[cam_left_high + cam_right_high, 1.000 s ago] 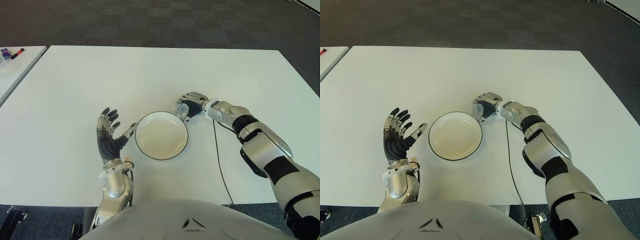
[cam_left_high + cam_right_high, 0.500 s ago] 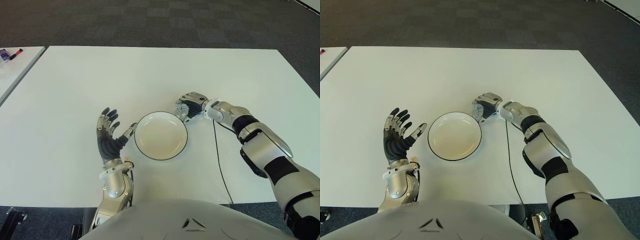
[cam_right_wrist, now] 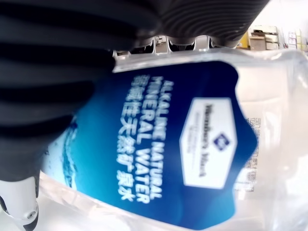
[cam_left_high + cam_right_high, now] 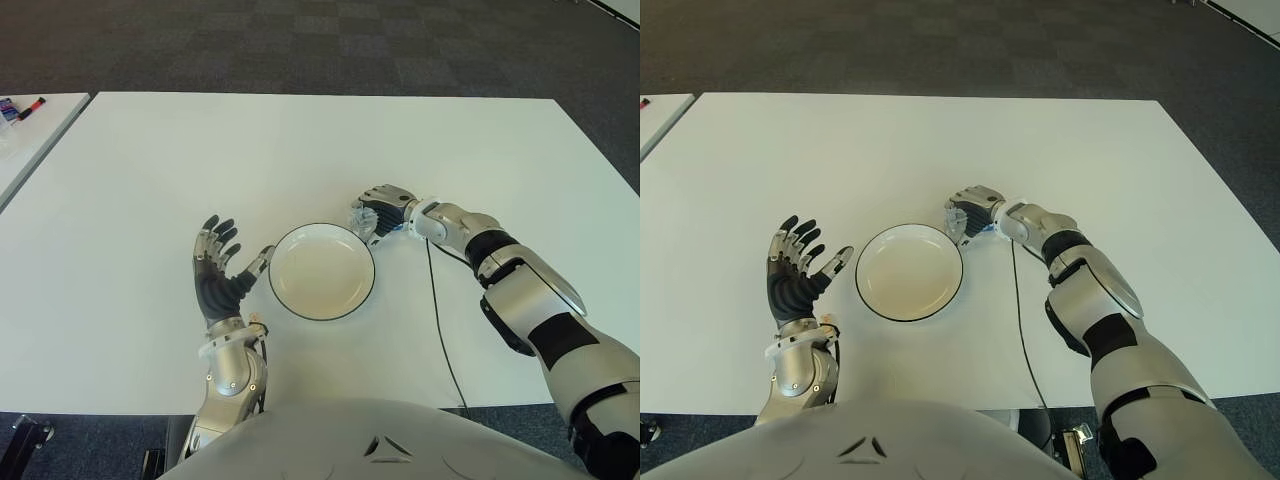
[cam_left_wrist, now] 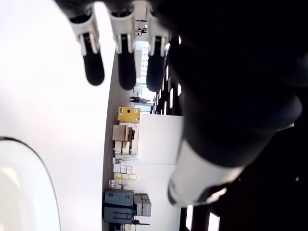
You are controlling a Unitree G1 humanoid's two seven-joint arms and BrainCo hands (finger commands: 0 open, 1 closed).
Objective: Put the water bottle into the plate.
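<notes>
A clear water bottle (image 4: 362, 216) with a blue label (image 3: 159, 144) sits in my right hand (image 4: 383, 205), whose fingers are curled around it. The hand and bottle are just beyond the far right rim of the plate (image 4: 322, 272), a white round plate with a dark edge in the middle of the white table (image 4: 300, 150). The right wrist view is filled by the label pressed against the dark palm. My left hand (image 4: 217, 265) stands open to the left of the plate, fingers spread, holding nothing.
A thin black cable (image 4: 440, 330) runs over the table from my right wrist toward the near edge. A second white table (image 4: 30, 130) with small items (image 4: 20, 106) lies at the far left. Dark carpet surrounds the tables.
The plate has not moved. Both hands and the bottle stay where they were.
</notes>
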